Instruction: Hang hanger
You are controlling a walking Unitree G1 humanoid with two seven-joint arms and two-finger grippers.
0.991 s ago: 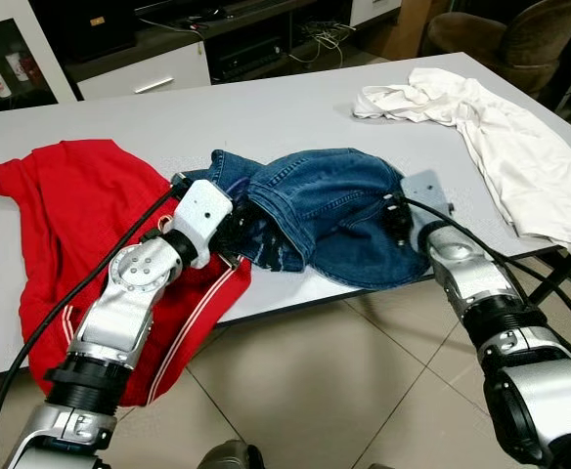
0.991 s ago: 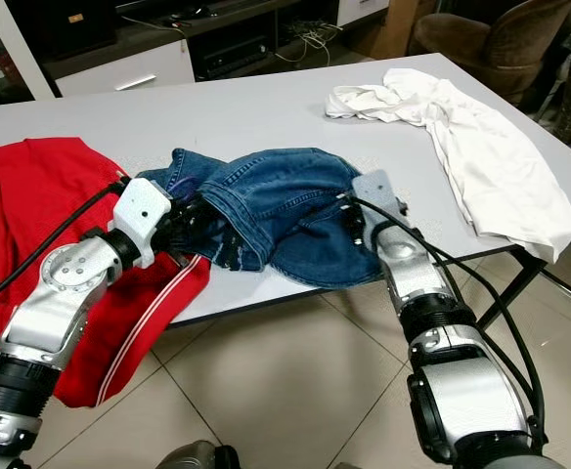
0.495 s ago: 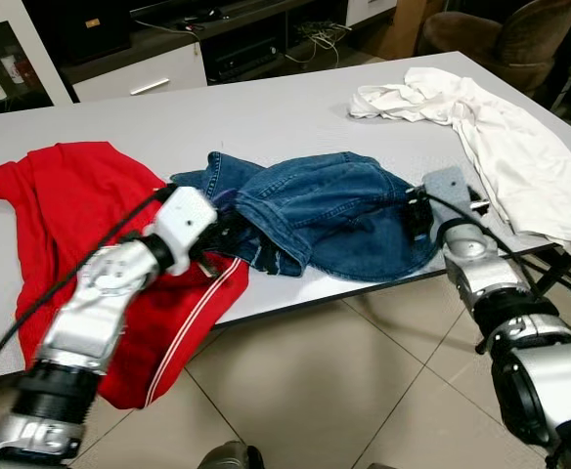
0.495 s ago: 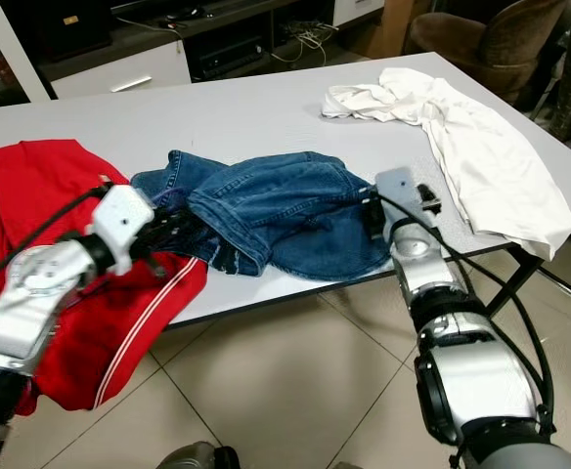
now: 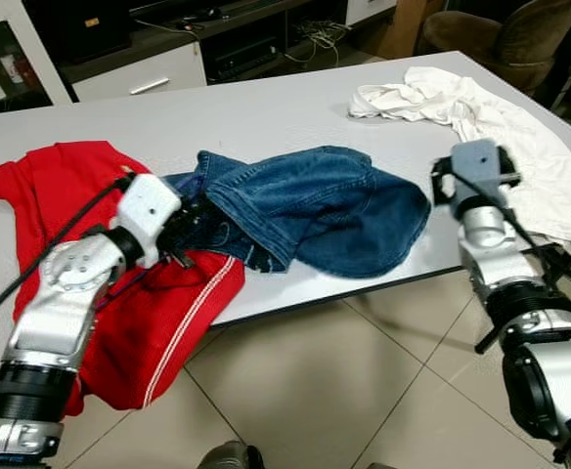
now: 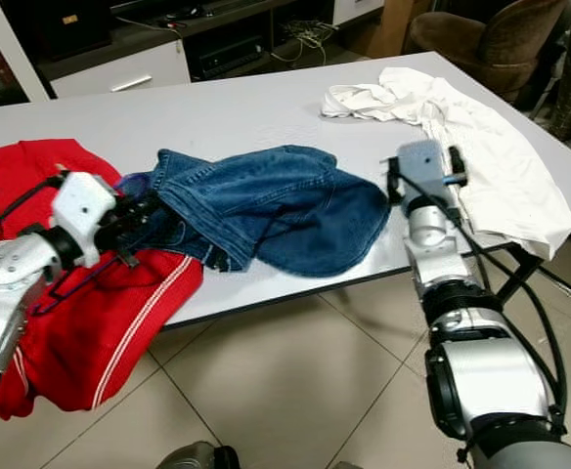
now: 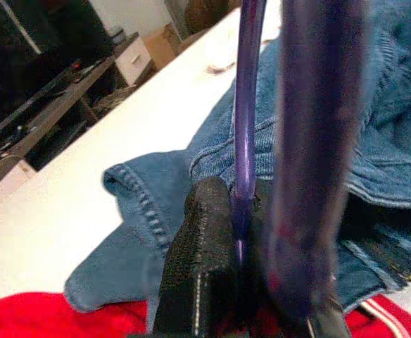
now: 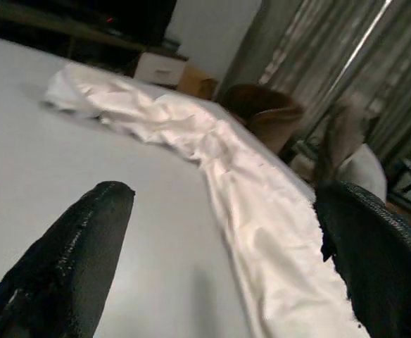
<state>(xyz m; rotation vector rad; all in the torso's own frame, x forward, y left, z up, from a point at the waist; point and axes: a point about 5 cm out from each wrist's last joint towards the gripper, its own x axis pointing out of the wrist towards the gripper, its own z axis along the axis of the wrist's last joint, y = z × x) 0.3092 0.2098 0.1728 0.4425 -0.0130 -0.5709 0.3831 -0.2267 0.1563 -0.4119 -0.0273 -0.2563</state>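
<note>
The left claw point(image 7: 241, 282) pinches a purple hanger point(image 7: 246, 127), which runs ahead of it into the blue jeans point(image 5: 315, 200) on the grey surface point(image 5: 266, 112). The right claw point(image 8: 219, 267), spread wide, faces a white garment point(image 8: 212, 141) beyond it.

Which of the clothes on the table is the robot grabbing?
The blue jeans in the middle. The left gripper reaches into their waist end, shut on a purple hanger. The red garment and white garment lie ungripped.

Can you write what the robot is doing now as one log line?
left end effector: shut on hanger | jeans: on table | right end effector: open
</note>
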